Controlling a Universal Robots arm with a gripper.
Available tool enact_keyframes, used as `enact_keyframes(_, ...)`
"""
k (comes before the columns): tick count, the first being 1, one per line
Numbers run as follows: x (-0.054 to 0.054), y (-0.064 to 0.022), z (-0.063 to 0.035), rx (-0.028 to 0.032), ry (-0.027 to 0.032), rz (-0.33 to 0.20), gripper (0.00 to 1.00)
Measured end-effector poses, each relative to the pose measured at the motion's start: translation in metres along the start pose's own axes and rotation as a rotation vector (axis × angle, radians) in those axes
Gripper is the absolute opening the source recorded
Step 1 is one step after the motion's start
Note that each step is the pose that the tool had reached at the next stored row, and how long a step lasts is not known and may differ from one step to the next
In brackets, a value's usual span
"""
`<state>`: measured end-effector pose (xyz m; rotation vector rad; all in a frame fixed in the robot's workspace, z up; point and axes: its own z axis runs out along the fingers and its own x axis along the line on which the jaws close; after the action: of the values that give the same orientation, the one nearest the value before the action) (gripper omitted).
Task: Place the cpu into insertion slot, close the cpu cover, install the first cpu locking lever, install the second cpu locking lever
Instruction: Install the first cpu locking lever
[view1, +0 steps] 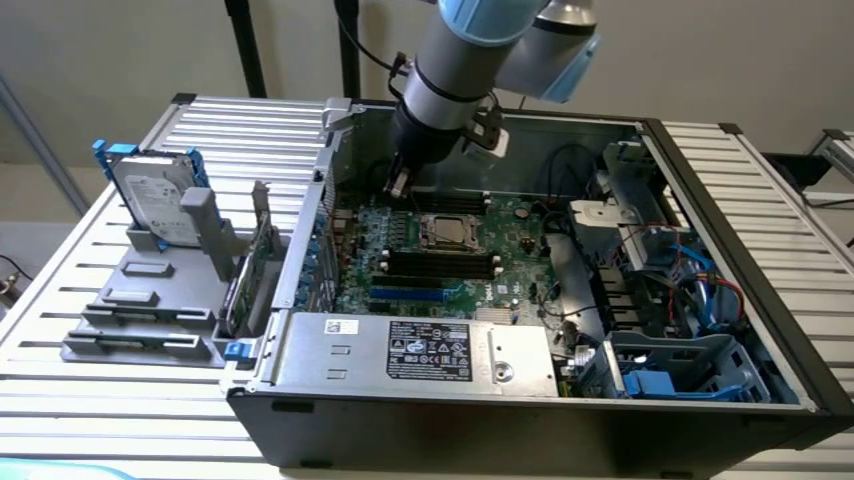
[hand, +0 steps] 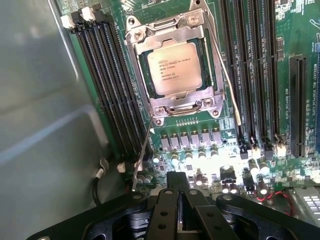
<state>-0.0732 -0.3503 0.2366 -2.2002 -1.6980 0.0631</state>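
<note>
The cpu (hand: 174, 68) lies flat in the insertion slot, pale metal face up, and hides most of the socket. The silvery cpu cover (hand: 176, 107) is folded down around it as a frame. Two thin wire locking levers stick out loose: one (hand: 143, 154) runs from the cover's corner toward the gripper, the other (hand: 223, 75) runs along the opposite side. My gripper (hand: 178, 192) hovers over the board short of the socket, fingers shut with nothing between them. In the exterior view the gripper (view1: 396, 186) hangs inside the case, toward the exterior view's left of the cpu (view1: 449, 231).
Long black memory slots (hand: 102, 85) flank the socket on both sides. The grey case wall (hand: 40, 125) stands close beside the gripper. A power supply (view1: 427, 352) fills the case front, cables and a drive cage (view1: 667, 290) its right. A hard drive (view1: 158, 205) stands outside.
</note>
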Motion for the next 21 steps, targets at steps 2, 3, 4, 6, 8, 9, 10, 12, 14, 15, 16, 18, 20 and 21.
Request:
enact_keyframes(2,-0.0001,-0.0015,-0.0007,-0.0011,0.0097,0.012,0.11)
enact_keyframes(3,-0.0002,-0.0022,-0.0011,-0.0017,0.0143,0.018,0.11)
enact_keyframes(4,-0.0003,-0.0029,-0.0015,-0.0022,0.0188,0.024,0.11)
enact_keyframes(6,-0.0003,-0.004,-0.0023,-0.0039,0.028,0.038,0.11)
enact_keyframes(8,-0.0003,-0.0047,-0.003,-0.0061,0.0376,0.054,0.11)
enact_keyframes(9,-0.0002,-0.0048,-0.0032,-0.0073,0.0431,0.063,0.11)
enact_keyframes(10,-0.0002,-0.005,-0.0033,-0.0086,0.0487,0.073,0.11)
enact_keyframes(12,-0.0003,-0.0052,-0.0033,-0.012,0.0591,0.095,0.11)
enact_keyframes(14,-0.0004,-0.0055,-0.0032,-0.0164,0.0662,0.116,0.11)
enact_keyframes(15,-0.0005,-0.0057,-0.0031,-0.0184,0.0696,0.126,0.11)
enact_keyframes(16,-0.0005,-0.0059,-0.003,-0.0204,0.0727,0.135,0.11)
enact_keyframes(18,-0.0007,-0.0066,-0.0027,-0.024,0.0785,0.152,0.11)
enact_keyframes(20,-0.0013,-0.0084,-0.0022,-0.0257,0.0815,0.161,0.11)
enact_keyframes(21,-0.0017,-0.0097,-0.0018,-0.0262,0.0824,0.164,0.11)
